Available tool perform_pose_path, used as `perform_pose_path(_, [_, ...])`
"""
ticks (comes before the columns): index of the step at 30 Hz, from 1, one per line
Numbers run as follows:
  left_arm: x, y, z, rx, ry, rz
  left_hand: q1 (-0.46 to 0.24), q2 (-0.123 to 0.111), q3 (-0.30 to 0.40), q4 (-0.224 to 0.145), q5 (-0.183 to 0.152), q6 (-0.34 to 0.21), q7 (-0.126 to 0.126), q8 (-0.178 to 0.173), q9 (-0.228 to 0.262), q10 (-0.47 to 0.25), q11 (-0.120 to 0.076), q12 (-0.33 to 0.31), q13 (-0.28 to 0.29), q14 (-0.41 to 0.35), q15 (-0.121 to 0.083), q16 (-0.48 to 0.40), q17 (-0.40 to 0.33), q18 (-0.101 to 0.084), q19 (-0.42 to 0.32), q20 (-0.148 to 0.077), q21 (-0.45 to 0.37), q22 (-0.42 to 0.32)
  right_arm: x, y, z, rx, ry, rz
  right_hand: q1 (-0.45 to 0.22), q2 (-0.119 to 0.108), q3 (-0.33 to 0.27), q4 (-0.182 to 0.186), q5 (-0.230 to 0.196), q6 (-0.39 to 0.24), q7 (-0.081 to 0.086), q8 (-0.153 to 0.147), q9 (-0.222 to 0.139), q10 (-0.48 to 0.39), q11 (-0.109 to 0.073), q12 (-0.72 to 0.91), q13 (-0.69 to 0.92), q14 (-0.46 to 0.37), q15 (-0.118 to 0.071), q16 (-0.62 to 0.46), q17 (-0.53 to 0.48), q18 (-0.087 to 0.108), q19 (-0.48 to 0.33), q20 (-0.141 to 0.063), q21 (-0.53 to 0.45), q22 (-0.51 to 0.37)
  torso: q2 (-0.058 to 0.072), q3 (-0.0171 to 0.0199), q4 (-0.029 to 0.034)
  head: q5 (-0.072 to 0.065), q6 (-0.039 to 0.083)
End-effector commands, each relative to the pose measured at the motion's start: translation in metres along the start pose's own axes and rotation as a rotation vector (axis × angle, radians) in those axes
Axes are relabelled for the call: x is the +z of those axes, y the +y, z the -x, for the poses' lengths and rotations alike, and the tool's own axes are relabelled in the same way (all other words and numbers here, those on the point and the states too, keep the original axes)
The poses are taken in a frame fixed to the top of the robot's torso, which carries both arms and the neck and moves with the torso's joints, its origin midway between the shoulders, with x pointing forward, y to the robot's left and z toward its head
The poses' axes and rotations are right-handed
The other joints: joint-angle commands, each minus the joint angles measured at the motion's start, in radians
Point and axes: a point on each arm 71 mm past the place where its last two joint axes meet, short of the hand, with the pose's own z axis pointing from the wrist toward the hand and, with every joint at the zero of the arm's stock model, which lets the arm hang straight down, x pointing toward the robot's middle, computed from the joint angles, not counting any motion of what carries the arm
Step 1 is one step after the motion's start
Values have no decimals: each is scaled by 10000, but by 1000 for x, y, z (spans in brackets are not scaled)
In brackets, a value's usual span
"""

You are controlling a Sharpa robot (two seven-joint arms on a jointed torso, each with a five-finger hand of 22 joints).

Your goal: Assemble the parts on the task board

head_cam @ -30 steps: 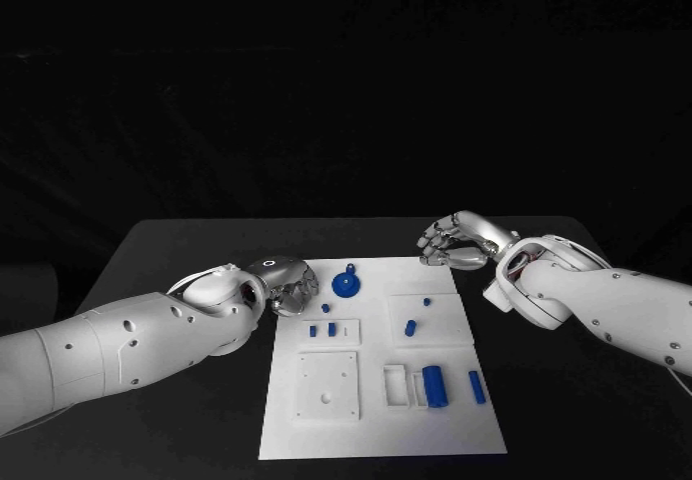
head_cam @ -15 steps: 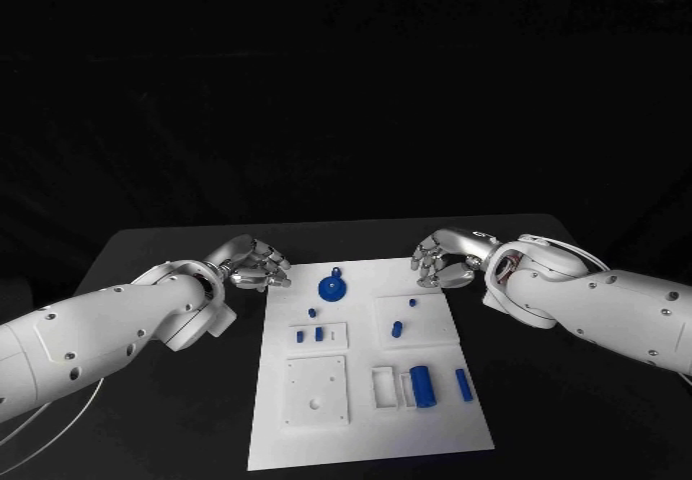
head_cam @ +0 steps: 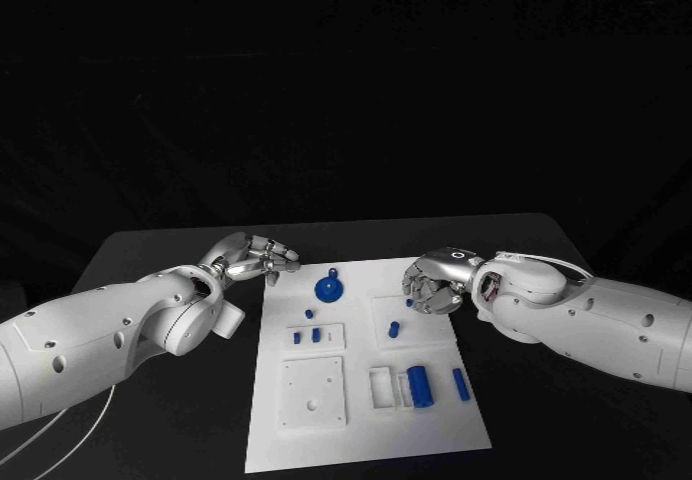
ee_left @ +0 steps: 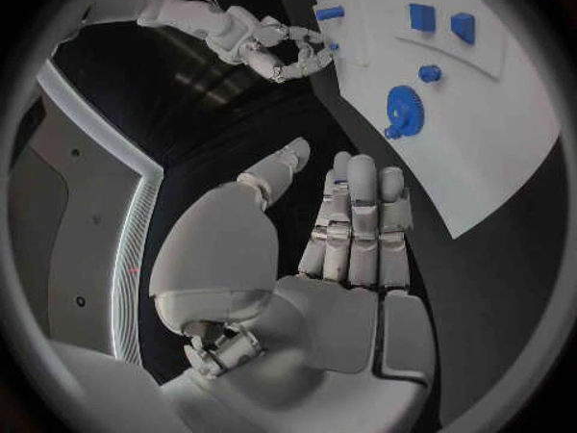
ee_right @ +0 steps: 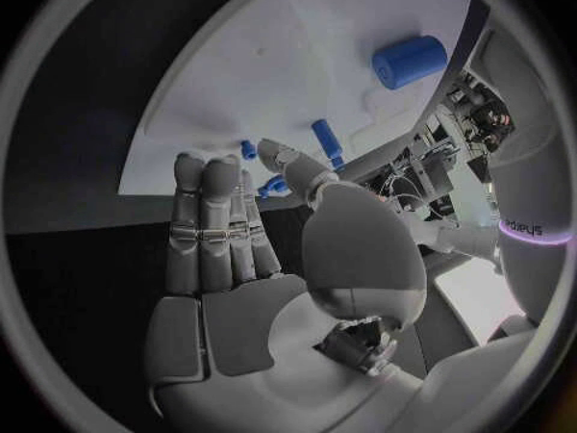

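**Both hands empty, parts small and hard: plan a fingertip pinch**

Your left hand hovers off the far-left corner of the task board, fingers apart and nothing in them; the left wrist view shows the palm bare and the fingers straight. Your right hand sits over the board's far-right part, just beside the small blue peg. Its fingers look loosely curled in the head view, but the right wrist view shows them extended with nothing between them, so treat it as holding nothing.

The parts lie spread over the board: a blue gear with a tab at the far end, two short pegs in a raised plate on the left, a thick blue cylinder and a slim bar toward the near right, beside an open white slot.

These pieces are probably rigid, light plastic with a smooth surface, so expect them to skid or tip rather than deform. Take the cylinder across its round sides near mid-length. Pinch the gear by its tab or rim, not flat on its face. The pegs leave little to hold; whether they are seated or loose is hard to tell from here. The board itself may slide under side load.
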Motion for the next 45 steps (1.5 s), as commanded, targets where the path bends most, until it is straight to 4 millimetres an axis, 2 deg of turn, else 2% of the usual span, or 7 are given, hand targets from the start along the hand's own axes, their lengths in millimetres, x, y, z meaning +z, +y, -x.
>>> perform_pose_path(1, [0, -3, 0, -933, -11, -333, -33, 116, -5, -58, 33, 36, -43, 63, -3, -48, 40, -87, -17, -15, 3, -52, -20, -15, 44, -233, -53, -19, 1, 3, -3, -843, 237, -9, -12, -90, 101, 12, -94, 77, -3, 47, -5, -21, -11, -100, -21, -46, 25, 168, 86, 296, 55, -40, 100, 88, 6, -3, 7, 16, -33])
perform_pose_path(12, [-1, -2, 2, -1010, 14, -277, -22, 159, -25, -132, 65, 2, -31, 63, -26, -165, 90, -182, -47, -21, 48, -119, -29, -52, 34, -232, -115, -29, 4, 8, -10, -1210, 265, -71, -30, -231, 587, 267, -595, 232, -51, 47, -8, 240, -46, -358, -28, -85, -10, 685, 259, 296, 172, -151, 353, 384, 3, -8, 3, 33, -76])
perform_pose_path(17, [-1, -2, 2, -1014, 35, -232, -26, 169, -28, -137, 69, -18, -22, 56, -33, -185, 99, -198, -52, -21, 56, -129, -29, -58, 35, -230, -124, -29, 5, 10, -13, -1367, 269, -129, 39, -298, 1120, 579, -1162, 302, -75, 35, -13, 386, -73, -488, -16, -134, -34, 877, 255, 296, 196, -188, 428, 511, 5, -4, -5, 52, -90])
perform_pose_path(20, [-1, -1, 2, -1018, 52, -219, -28, 178, -28, -139, 70, -24, -20, 55, -36, -195, 103, -206, -55, -20, 60, -134, -29, -59, 37, -229, -128, -29, 6, 11, -14, -1428, 270, -133, 47, -325, 1286, 685, -1330, 341, -88, 41, -8, 451, -84, -526, -4, -135, -47, 954, 249, 296, 215, -202, 462, 561, 7, -3, -2, 40, -102])
perform_pose_path(23, [-1, -1, 1, -1021, 63, -192, -31, 184, -30, -140, 71, -31, -16, 53, -39, -204, 106, -213, -57, -17, 63, -137, -28, -61, 39, -228, -131, -28, 7, 12, -15, -1474, 267, -139, 93, -318, 1575, 857, -1822, 411, -117, 58, 0, 554, -113, -548, 23, -128, -76, 1059, 251, 296, 249, -227, 506, 619, 7, -3, -2, 41, -109])
perform_pose_path(31, [-1, -1, 1, -1026, 90, -152, -30, 186, -33, -150, 72, -49, -6, 47, -47, -236, 117, -235, -65, -12, 71, -144, -25, -63, 44, -227, -139, -26, 9, 15, -18, -1598, 312, -145, 176, -271, 2319, 1251, -2470, 567, -172, 90, 19, 742, -163, -619, 90, -151, -125, 1287, 233, 296, 321, -273, 642, 789, 0, 0, -4, 53, -106])
perform_pose_path(45, [-1, 0, 2, -1020, 79, -106, -15, 196, -30, -170, 76, -65, 4, 47, -56, -292, 135, -270, -79, 3, 86, -150, -17, -60, 58, -222, -149, -22, 9, 18, -21, -2038, 210, -323, 264, -262, 2940, 1377, -2574, 974, -339, 265, 113, 1217, -322, -523, 273, -122, -277, 1633, 265, 296, 509, -329, 920, 1024, -1, 0, -5, 47, -153])
